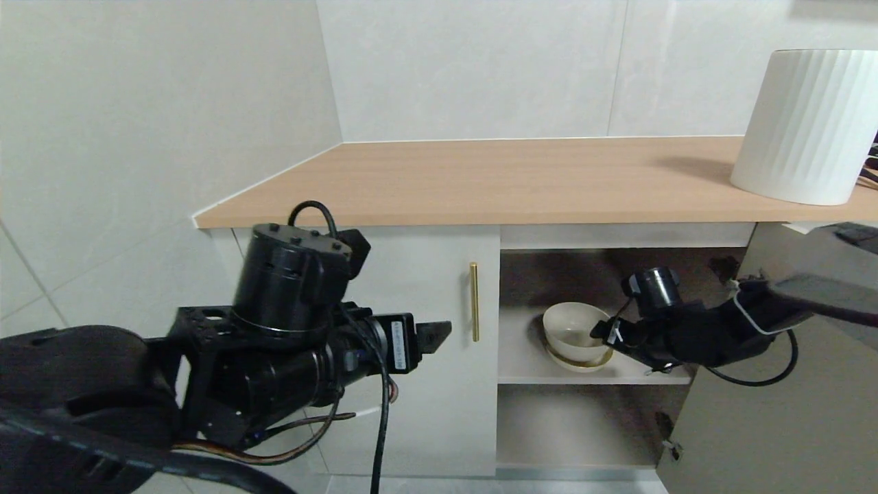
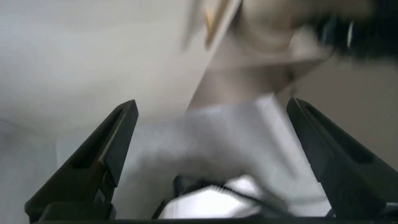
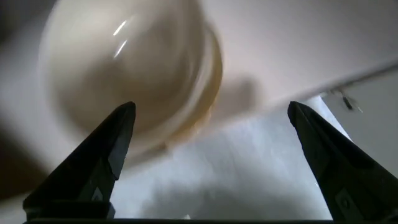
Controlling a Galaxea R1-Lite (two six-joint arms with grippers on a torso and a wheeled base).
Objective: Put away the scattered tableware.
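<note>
Bowl (image 1: 575,333) rests on the upper cabinet shelf (image 1: 521,369) | right gripper (image 1: 602,334), fingers spread, just beside its right rim, the nearer arm | left gripper (image 1: 435,336), also spread, well apart before the closed door (image 1: 425,274).

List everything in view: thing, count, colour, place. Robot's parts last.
bowls: two, cream, stacked on the open cabinet's upper shelf
container: one, white, ribbed, right end of the countertop
countertop: one, light wood, above the cabinet
shut door: one, white, cabinet's left half
handle: one, gold, upright on the shut door
open door: one, pale, swung out at right
left gripper: one, black, fingers open, before the shut door
right gripper: one, black, fingers open, at the bowls
</note>
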